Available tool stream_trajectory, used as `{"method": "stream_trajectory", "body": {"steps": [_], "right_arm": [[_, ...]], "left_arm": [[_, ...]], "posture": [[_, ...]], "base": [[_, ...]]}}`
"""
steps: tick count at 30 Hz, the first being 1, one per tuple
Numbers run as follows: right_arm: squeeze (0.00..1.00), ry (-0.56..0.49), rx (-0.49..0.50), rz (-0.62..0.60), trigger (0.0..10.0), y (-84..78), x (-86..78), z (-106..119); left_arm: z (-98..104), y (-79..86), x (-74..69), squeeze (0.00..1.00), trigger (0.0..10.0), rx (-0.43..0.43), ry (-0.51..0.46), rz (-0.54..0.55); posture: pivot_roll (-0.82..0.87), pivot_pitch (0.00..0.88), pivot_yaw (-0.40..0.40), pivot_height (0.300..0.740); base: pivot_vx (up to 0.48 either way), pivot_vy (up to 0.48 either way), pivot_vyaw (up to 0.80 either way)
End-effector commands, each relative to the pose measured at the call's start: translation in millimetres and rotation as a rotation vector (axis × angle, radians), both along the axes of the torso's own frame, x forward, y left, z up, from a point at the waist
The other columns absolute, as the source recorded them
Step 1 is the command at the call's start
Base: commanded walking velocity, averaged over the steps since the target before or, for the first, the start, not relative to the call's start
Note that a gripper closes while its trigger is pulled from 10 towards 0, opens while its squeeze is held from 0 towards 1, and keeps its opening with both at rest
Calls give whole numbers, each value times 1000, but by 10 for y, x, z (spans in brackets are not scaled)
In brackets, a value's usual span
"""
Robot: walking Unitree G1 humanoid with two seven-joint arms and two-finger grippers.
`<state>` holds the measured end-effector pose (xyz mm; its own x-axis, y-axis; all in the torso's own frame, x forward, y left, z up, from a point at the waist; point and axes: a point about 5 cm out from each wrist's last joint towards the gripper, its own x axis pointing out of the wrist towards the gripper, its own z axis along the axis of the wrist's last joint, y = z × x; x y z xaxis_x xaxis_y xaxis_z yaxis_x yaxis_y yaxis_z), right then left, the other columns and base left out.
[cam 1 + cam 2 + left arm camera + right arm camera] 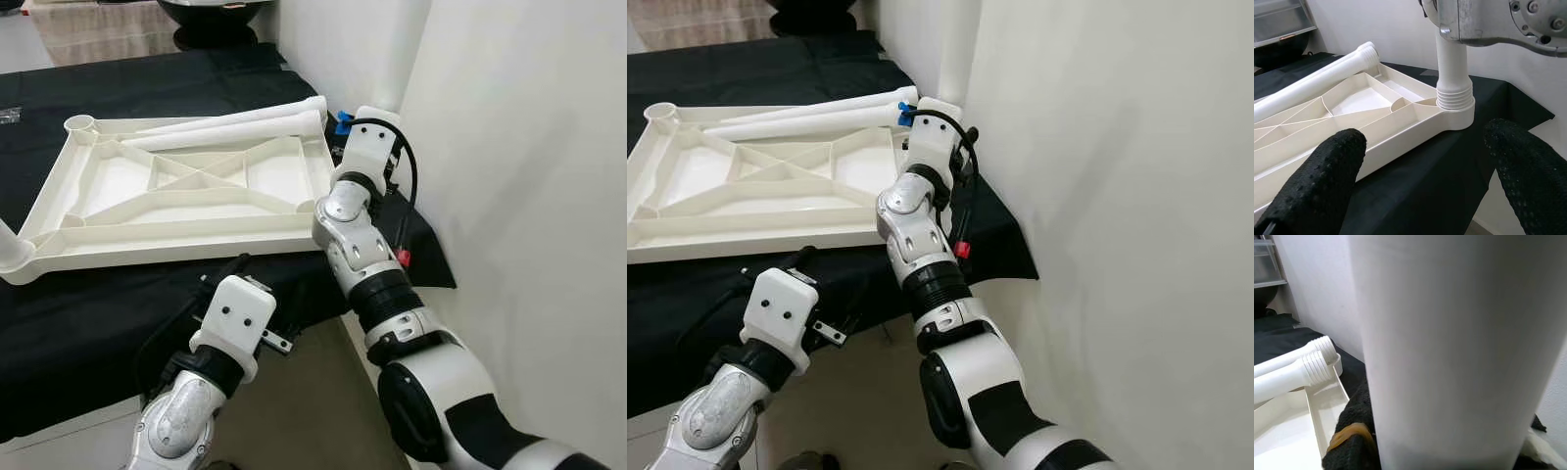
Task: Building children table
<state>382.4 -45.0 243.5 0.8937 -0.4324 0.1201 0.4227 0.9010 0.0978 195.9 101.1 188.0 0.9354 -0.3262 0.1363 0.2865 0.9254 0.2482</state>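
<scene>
Cloth (118, 313), black, covers the surface, with a white wall (519, 196) rising along its right edge. On the cloth lies the white tabletop (186, 186), upside down with its ribbed underside facing up and its long axis running along the near edge. Two loose legs (235, 127) lie side by side along the tabletop's far edge, threaded ends pointing toward the wall. A third leg (1452, 63) stands upright in the socket at the tabletop's near right corner. The right gripper (1356, 445) is closed around that upright leg, hard against the wall. The left gripper (1425, 181) hovers at the near edge, fingers (1322, 181) spread wide and empty, pointing at the same corner.
</scene>
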Motion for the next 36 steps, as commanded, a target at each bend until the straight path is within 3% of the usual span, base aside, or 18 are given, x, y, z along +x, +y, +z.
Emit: {"method": "stream_trajectory", "body": {"steps": [1, 6, 10, 15, 19, 22, 27, 29, 32, 35, 36], "right_arm": [[0, -49, 6, 36, 10000, 147, -25, 164], [0, -90, 0, 33, 10000, 132, -18, 284], [0, -183, 30, 31, 10000, 97, -11, 622], [0, -190, 44, 29, 10000, 80, 0, 665], [0, -166, 24, 43, 10000, 102, 8, 576], [0, -91, -13, 66, 10000, 131, 6, 312], [0, -82, -22, 93, 10000, 136, 0, 256], [0, -99, -12, 151, 10000, 159, -1, 262], [0, -255, 82, 479, 10000, 125, -45, 540], [0, -285, 93, 541, 10000, 74, -51, 621], [0, -289, 118, 592, 10000, 19, -52, 667]], "left_arm": [[-10, -11, 8, 0, 10000, 2, 0, 2], [-11, -12, 7, 0, 10000, 2, 0, 2], [-16, -20, 7, 0, 10000, 2, 2, -1], [-19, -20, 6, 0, 10000, 1, 3, 0], [-21, -23, 8, 0, 10000, 1, 4, -1], [-20, -24, 5, 0, 10000, 0, 3, 0], [-23, -25, 1, 0, 10000, 1, 4, 1], [-22, -24, 1, 0, 10000, 2, 4, 0], [-7, 13, 40, 0, 10000, -23, 16, 0], [-14, 19, 61, 0, 10000, -21, 26, -9], [-33, 27, 92, 0, 10000, 21, 29, -16]], "posture": [[44, 120, -101, 740], [41, 119, -102, 740], [40, 120, -103, 740], [41, 121, -103, 740], [38, 120, -102, 740], [41, 120, -105, 740], [45, 117, -106, 740], [45, 117, -106, 740], [33, 111, -98, 740], [32, 112, -95, 740], [27, 112, -91, 740]], "base": [[0, 0, 0], [0, 0, 0], [0, 0, 0], [0, 0, 0], [0, 0, 0], [0, 0, 0], [0, 0, 0], [0, 0, 0], [0, 0, 0], [0, 0, 0], [0, 0, 0]]}}
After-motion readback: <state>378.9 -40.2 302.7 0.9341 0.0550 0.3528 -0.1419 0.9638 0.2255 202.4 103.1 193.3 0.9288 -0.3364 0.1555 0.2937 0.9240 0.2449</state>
